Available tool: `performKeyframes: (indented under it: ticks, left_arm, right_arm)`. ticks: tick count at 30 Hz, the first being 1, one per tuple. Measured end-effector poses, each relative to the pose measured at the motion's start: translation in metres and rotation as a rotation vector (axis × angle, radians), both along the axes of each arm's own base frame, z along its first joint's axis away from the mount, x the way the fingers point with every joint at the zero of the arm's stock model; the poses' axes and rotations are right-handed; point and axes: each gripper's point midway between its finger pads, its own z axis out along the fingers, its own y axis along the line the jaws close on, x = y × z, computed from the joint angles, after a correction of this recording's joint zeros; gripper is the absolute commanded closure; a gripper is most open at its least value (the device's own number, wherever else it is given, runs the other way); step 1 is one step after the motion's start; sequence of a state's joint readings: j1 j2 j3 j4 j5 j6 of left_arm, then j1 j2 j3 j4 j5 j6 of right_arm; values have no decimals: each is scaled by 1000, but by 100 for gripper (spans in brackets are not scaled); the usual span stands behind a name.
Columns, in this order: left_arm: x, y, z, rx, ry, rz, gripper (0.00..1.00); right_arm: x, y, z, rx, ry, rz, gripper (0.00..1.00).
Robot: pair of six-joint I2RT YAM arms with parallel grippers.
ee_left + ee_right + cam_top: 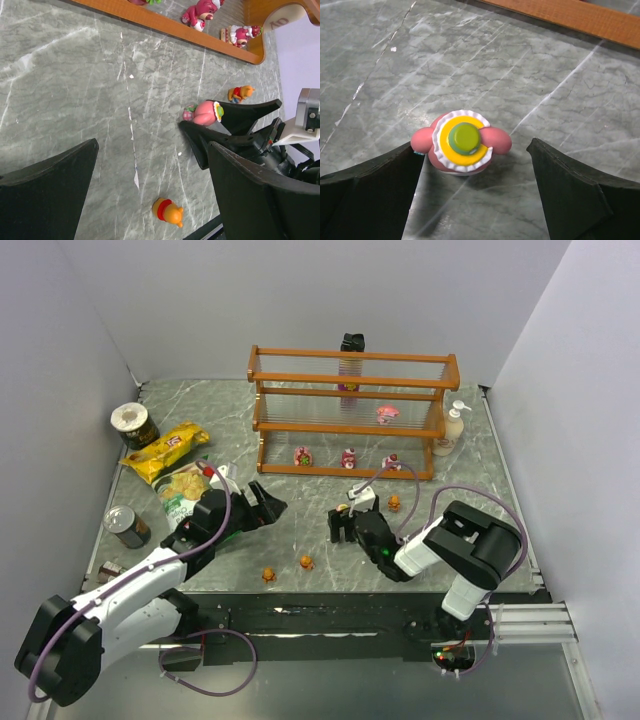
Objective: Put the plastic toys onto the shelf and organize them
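Note:
A pink toy (462,142) with a yellow and green cap sits on the table between the fingers of my right gripper (474,147). It lies nearly centred, only slightly nearer the left finger; the gripper is open. The same pink toy (204,112) shows in the left wrist view. My left gripper (152,145) hovers open and holds nothing, with an orange toy (168,212) lying below it. Two more orange toys (268,575) (394,503) lie on the table. The shelf (350,410) carries pink toys (349,458) on its lower tiers.
Chip bags (165,452) and cans (133,423) lie at the left of the table. A pump bottle (451,430) stands by the shelf's right end. A black-topped object (352,342) stands behind the shelf's top rail. The two grippers are close together mid-table.

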State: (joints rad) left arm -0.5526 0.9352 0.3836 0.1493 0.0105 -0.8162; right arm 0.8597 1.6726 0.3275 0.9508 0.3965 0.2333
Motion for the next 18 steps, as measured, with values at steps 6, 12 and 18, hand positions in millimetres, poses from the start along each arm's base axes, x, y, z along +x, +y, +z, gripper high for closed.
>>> performKeyframes:
  ticks: [6,12,18]
  left_arm:
    - [0,0,-7,13,19,0,4]
    - [0,0,-12,22,31,-1,4]
    - [1,0,-16,29,42,-1,4]
  right_arm:
    - [0,3,0,-22,-11,72,10]
    - [1,8,-1,-36,-31,109,6]
    - [1,9,-2,-48,-43,134,10]
